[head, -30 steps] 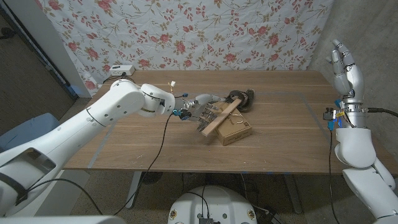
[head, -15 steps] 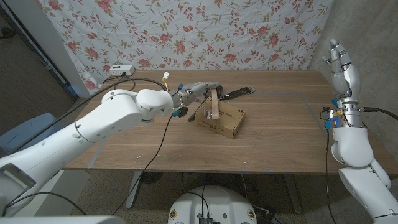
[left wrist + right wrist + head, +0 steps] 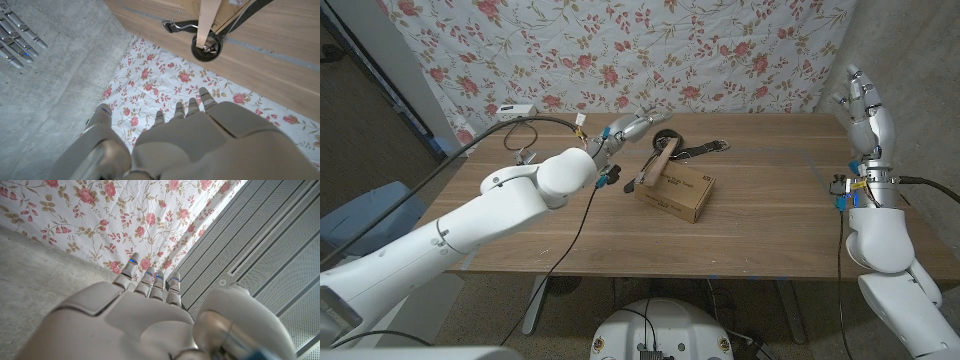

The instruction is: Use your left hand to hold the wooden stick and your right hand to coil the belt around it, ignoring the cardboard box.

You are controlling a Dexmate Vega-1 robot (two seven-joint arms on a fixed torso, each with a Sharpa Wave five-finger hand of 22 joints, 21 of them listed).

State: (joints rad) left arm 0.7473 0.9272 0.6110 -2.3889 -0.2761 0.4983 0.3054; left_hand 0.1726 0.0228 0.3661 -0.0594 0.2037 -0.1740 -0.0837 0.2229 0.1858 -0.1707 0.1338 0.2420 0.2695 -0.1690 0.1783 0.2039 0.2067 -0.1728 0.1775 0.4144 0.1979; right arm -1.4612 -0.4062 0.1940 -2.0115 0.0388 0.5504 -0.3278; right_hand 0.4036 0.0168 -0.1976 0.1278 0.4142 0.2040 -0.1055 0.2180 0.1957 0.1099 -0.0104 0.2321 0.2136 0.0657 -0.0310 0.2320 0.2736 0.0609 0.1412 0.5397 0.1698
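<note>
Overhead, floral curtain [image 3: 620,50] behind the wooden table [image 3: 770,220]; both hands, left hand [image 3: 630,125] and right hand [image 3: 865,100], empty, fingers spread.

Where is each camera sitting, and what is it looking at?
Head view: sits on the robot's head, looks down at the wooden table; both arms show, left hand beside the wooden stick, right hand raised.
Left wrist view: sits on the left wrist, looks past the left hand at the flowered cloth and the stick.
Right wrist view: sits on the right wrist, looks past the right hand at wall and cloth.
Head and left wrist views share the stick and belt.
</note>
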